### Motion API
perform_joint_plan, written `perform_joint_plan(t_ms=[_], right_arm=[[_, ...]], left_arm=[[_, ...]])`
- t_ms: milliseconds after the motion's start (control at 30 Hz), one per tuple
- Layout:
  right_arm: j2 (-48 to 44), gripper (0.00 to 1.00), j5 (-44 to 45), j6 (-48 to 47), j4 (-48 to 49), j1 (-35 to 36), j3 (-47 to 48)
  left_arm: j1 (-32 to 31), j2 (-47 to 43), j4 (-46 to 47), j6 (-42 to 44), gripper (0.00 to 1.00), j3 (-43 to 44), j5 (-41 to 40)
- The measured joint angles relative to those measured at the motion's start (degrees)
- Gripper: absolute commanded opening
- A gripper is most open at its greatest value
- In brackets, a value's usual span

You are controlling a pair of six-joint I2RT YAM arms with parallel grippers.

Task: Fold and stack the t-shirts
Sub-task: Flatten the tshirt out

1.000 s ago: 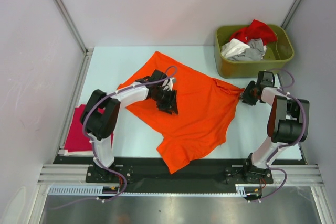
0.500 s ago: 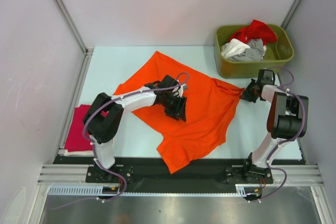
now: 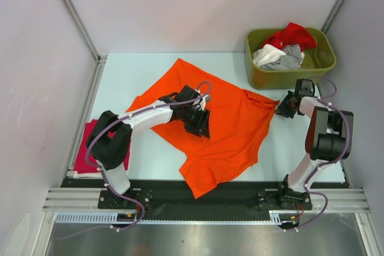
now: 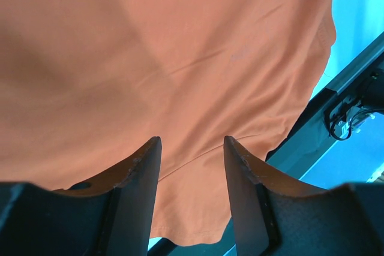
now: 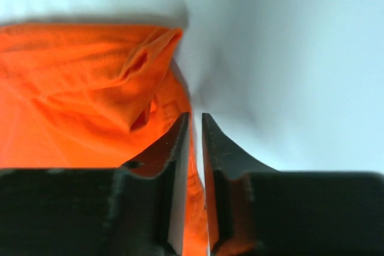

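A large orange t-shirt [image 3: 231, 130] lies spread, partly rumpled, across the table. My left gripper [image 3: 198, 122] hovers over its middle, open, with only flat orange cloth [image 4: 150, 58] showing between and beyond the fingers [image 4: 144, 172]. My right gripper [image 3: 281, 107] is at the shirt's right corner, and that corner is drawn toward it. In the right wrist view the jaws are nearly together with the edge of the orange t-shirt [image 5: 78, 88] lying below them. A magenta t-shirt [image 3: 84, 148] lies folded at the table's left edge.
An olive-green bin [image 3: 288, 80] stands at the back right, just behind my right gripper, holding a red tee [image 3: 294, 33], a white one [image 3: 267, 56] and a grey one [image 3: 293, 59]. A black rail [image 3: 240, 189] runs along the near edge under the shirt's hem.
My right gripper has closed beside the orange shirt's right corner. The left gripper slid right over the shirt's middle and opened slightly.
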Motion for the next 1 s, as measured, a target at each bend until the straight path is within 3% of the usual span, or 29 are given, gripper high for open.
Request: perform_joint_plan(t_ms=[267,500,567,667,700,800,1000], right_arm=[[-5.6,0.31,-0.7,0.0,-0.5,-0.1,-0.9],[-1.0,0.38,-2.4,-0.1,-0.3,0.5,0.0],[0.3,0.36,-2.4,-0.1,-0.4,0.8,0.4],[0.9,0.21,-1.7,-0.3,-0.4,1.2,1.2],[0.9,0.10,-1.0,-0.3,-0.7,1.2,1.3],[0.9,0.00,1.6,-0.1,-1.9,1.4,1.5],[0.1,0.00,6.3,-0.5,-4.8,1.4,1.7]], left_arm=[[2.3,1.2,-0.3,0.0,0.51,1.1,0.5],[2.9,2.0,-0.4,0.1,0.51,1.7,1.2],[3.1,2.1,-0.4,0.1,0.51,1.7,1.3],[3.6,2.3,-0.6,0.2,0.51,1.7,1.3],[4.0,2.6,-0.7,0.4,0.50,1.7,1.3],[5.8,3.5,-0.9,0.5,0.50,1.7,1.2],[9.1,4.7,-1.4,0.5,0.50,1.7,1.2]])
